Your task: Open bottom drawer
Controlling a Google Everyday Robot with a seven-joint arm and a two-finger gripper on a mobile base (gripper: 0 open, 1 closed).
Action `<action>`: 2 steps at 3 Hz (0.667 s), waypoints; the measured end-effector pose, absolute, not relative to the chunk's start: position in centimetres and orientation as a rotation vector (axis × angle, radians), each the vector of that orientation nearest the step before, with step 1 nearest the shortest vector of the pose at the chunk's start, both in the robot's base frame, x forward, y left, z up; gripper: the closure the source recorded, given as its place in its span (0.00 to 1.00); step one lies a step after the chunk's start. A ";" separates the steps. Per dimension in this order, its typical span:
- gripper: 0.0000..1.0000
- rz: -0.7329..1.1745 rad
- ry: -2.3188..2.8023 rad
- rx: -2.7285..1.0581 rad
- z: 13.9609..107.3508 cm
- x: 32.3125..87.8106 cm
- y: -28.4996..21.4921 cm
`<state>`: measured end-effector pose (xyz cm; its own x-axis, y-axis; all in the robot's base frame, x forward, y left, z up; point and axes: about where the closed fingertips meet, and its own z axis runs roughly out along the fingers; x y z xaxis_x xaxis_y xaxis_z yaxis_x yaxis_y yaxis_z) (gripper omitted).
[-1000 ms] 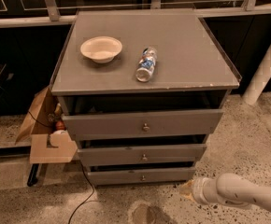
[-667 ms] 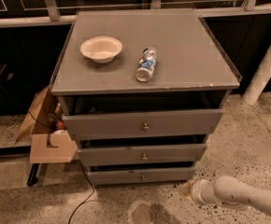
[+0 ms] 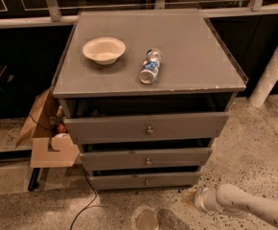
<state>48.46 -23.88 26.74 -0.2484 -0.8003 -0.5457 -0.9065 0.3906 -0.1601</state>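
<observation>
The grey cabinet [image 3: 148, 51] has three drawers. The bottom drawer [image 3: 115, 181] is the lowest and slimmest front, with a small round metal knob [image 3: 146, 181]. It stands out only slightly from the cabinet, like the two above it. My white arm comes in from the bottom right. The gripper [image 3: 200, 200] at its end is low over the floor, to the right of and a little below the bottom drawer's right end, and touches nothing on the cabinet.
A white bowl [image 3: 104, 49] and a lying metal can [image 3: 150, 66] are on the cabinet top. An open cardboard box [image 3: 50, 138] with items stands against the cabinet's left side. A black cable [image 3: 84, 205] runs across the floor. A white pole [image 3: 273, 71] stands at the right.
The arm's end has dipped very slightly lower and to the left. The drawers and the things on top have not moved.
</observation>
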 end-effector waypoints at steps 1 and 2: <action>0.11 0.275 2.089 -1.463 25.1 48.8 -23.4; 0.00 0.294 2.073 -1.472 23.7 49.5 -22.9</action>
<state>49.46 -22.94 23.72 -0.2278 -0.7918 -0.5668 -0.9182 0.3683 -0.1454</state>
